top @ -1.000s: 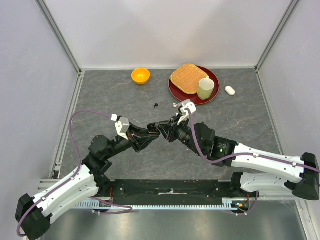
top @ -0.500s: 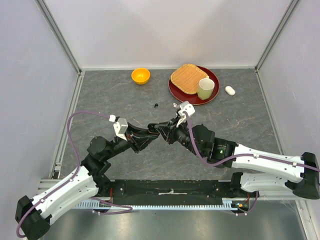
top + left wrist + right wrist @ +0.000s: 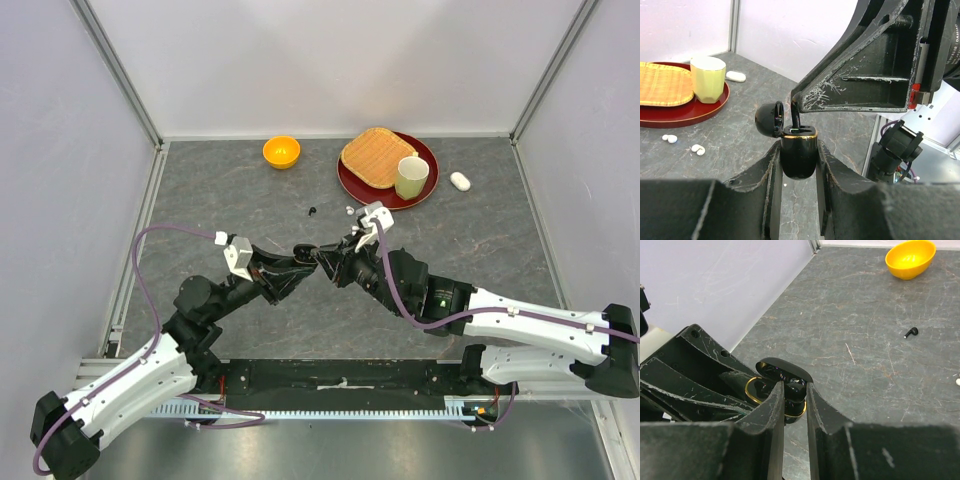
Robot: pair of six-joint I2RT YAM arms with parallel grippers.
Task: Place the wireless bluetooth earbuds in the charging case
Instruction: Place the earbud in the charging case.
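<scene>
My left pincer (image 3: 798,149) is clamped tight on the sides of the charging case (image 3: 799,162), a glossy black rounded shell with a gold rim. The case stands upright with its domed lid (image 3: 769,119) flipped open to one side. Only the left wrist view shows the thin stem of the held black earbud (image 3: 796,111) dipping into the case's mouth. It hangs from my right pincer (image 3: 795,390), whose scuffed matte fingers stand nearly together, pinching it. The right wrist view shows instead the loose black earbud (image 3: 910,332) lying on the veined grey table (image 3: 850,315), well apart from the smooth orange bowl (image 3: 909,259). White earbuds (image 3: 698,149) rest near the red plate (image 3: 690,119), which carries a woven mat (image 3: 662,82) and a pale cup (image 3: 708,77).
</scene>
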